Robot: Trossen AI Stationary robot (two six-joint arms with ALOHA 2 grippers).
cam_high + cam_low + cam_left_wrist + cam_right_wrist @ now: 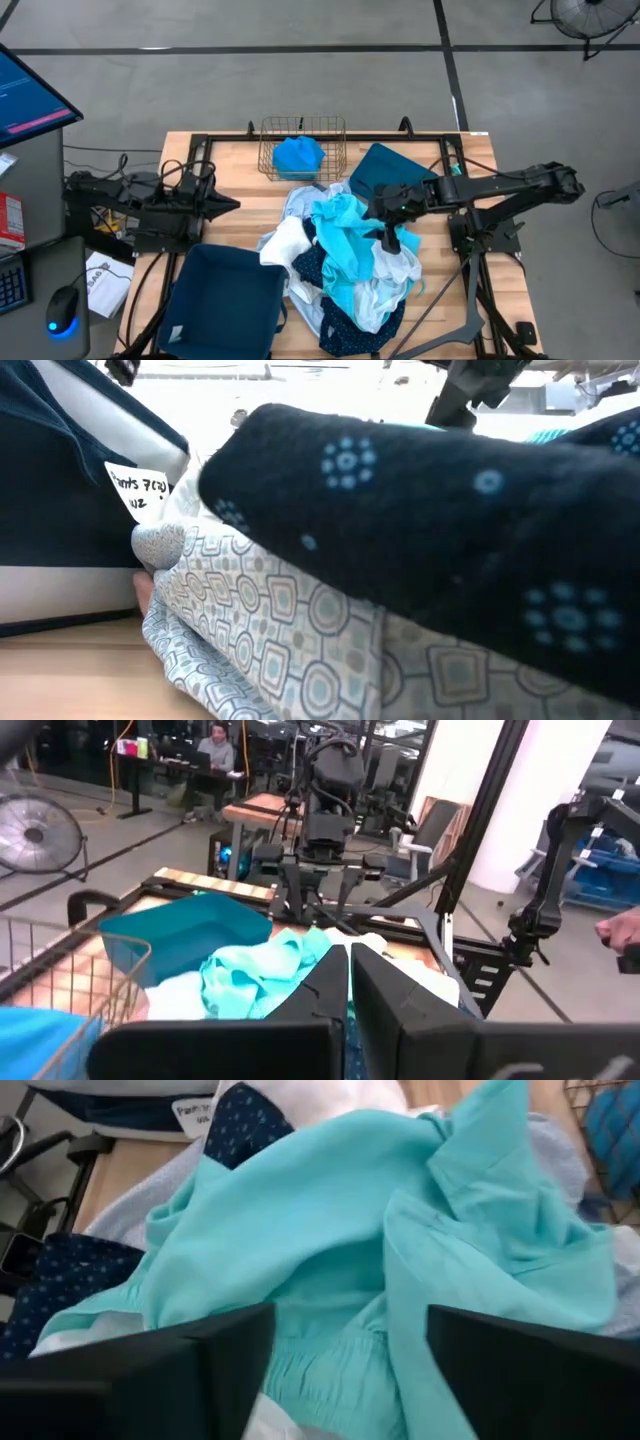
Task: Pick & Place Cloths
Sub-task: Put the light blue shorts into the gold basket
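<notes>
A heap of cloths lies on the middle of the wooden table: turquoise on top, white, navy with pale dots and pale patterned below. One bright blue cloth lies in the wire basket at the far edge. My right gripper is open and slants down over the turquoise cloth, which fills the gap between its fingers in the right wrist view. My left gripper is shut and empty. It points level toward the heap from the table's left side. My right gripper stands open over the top folds of the turquoise cloth, slanting down from the table's right side. Whether its fingertips touch the cloth, I cannot tell.
A teal bin stands at the far right beside the basket. A second dark teal bin with a white label is at the near left. A person's hand shows beyond the table's right side. A monitor and a mouse sit left of the table.
</notes>
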